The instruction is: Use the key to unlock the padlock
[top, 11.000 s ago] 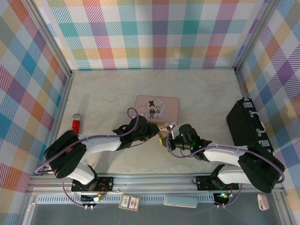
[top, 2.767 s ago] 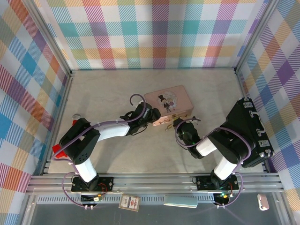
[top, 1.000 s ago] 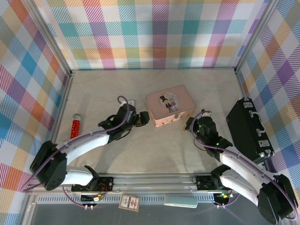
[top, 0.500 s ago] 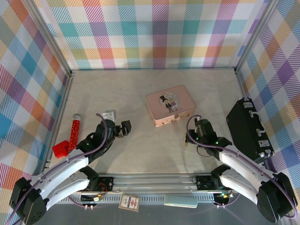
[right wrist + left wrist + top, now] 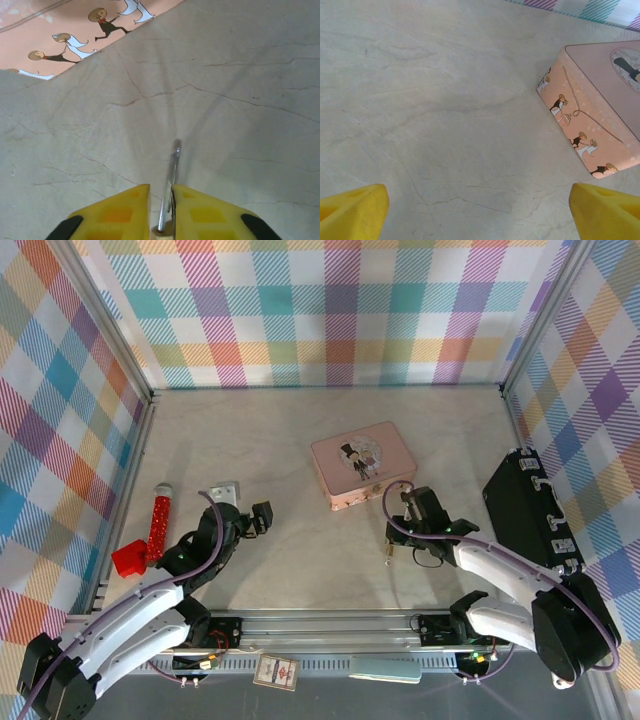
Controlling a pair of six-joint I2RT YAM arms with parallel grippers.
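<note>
Table [image 5: 320, 550] lies bare left of pink tin [image 5: 362, 463]; black case [image 5: 525, 515] blocks the right.

Pink tin [image 5: 362, 465] with cartoon figures; pastel plaid walls [image 5: 320, 310]; pale veined table [image 5: 300, 430]; yellow fingers [image 5: 355, 210]; red tool [image 5: 157, 520]

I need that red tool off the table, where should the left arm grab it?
Take the red tool by its slim round shaft, midway along, coming straight down with the left gripper and its jaws set across it. It lies flat on the table, so both long sides look free.
</note>
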